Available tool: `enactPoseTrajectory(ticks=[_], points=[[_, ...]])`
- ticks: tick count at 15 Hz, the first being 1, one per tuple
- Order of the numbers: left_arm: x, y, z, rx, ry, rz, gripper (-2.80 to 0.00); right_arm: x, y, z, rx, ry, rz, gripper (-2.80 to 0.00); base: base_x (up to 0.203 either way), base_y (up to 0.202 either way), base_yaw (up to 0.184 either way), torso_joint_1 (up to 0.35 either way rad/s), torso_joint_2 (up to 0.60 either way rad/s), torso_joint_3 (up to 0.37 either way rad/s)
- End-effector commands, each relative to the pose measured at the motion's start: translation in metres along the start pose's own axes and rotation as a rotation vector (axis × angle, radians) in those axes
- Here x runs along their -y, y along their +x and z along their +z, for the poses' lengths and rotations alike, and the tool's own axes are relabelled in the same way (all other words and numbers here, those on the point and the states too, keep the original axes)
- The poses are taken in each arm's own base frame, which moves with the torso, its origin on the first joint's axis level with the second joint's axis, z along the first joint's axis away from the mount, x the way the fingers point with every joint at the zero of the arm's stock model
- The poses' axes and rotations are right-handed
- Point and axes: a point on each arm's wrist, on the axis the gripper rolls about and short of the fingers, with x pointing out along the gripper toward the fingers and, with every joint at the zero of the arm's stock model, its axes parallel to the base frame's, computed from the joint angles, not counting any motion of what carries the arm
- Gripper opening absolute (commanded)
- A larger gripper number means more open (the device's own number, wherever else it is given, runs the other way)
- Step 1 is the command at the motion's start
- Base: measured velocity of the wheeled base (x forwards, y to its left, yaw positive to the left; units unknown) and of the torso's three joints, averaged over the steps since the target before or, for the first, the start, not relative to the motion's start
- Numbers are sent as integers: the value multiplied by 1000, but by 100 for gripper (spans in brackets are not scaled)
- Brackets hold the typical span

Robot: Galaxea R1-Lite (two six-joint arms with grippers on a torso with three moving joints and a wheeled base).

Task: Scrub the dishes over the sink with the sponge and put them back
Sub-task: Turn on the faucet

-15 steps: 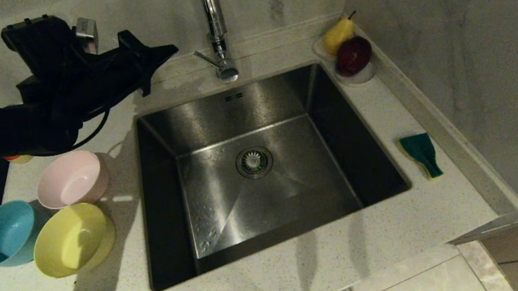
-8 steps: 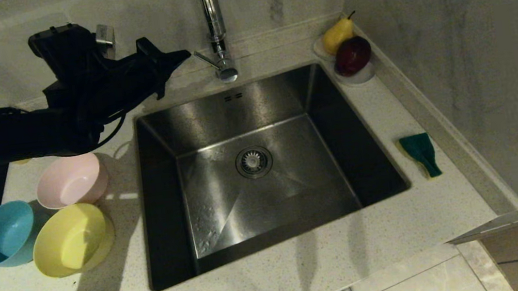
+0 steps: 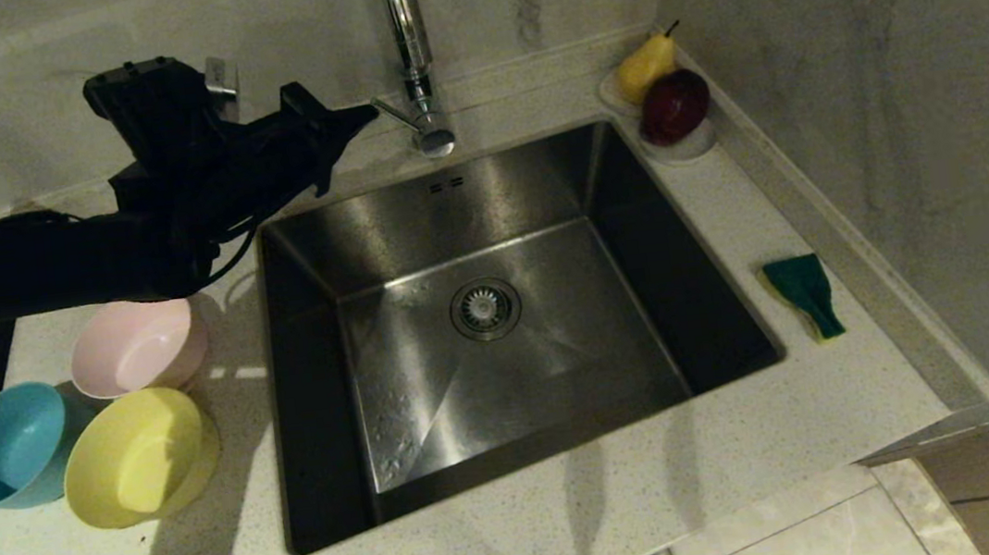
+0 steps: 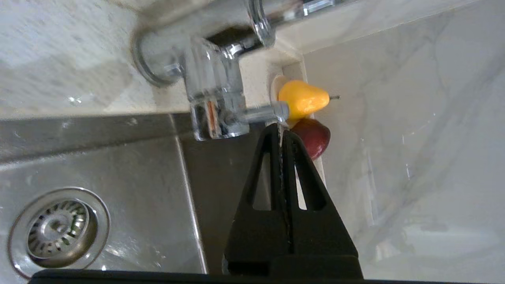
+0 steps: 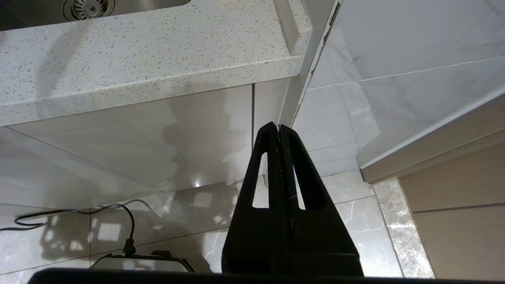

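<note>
Left gripper is hovering over the bench's back edge, just beside the tap lever, fingers pressed together and gripping nothing; in the left wrist view the tips are sitting right by the lever end, contact unclear. Right gripper is hanging parked below the bench's front edge, pointing at the cabinet face, fingers closed and empty. Sink is sitting in the bench's middle, drain strainer at its centre. Three bowls are clustering on the bench left of the sink: pink bowl nearest the sink's left rim, blue bowl by the bench's left edge, yellow bowl in front, touching the other two. Sponge is lying green face up on the bench's right strip, between the sink and the right wall. A pear and a dark red fruit are resting on saucers in the back right corner.
</note>
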Motion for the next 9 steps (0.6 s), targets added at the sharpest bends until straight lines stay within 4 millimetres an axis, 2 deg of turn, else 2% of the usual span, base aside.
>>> enactPoseTrajectory(ticks=[1, 5, 9], points=[[3, 2, 0, 0, 0, -16, -280, 0, 0, 0, -2, 0, 0, -280, 0, 0, 0, 0, 0, 0], [0, 5, -3, -3, 3, -14, -280, 0, 0, 0, -1, 0, 0, -280, 0, 0, 0, 0, 0, 0], [5, 9, 6, 31, 25, -34, -280, 0, 0, 0, -1, 0, 0, -280, 0, 0, 0, 0, 0, 0]])
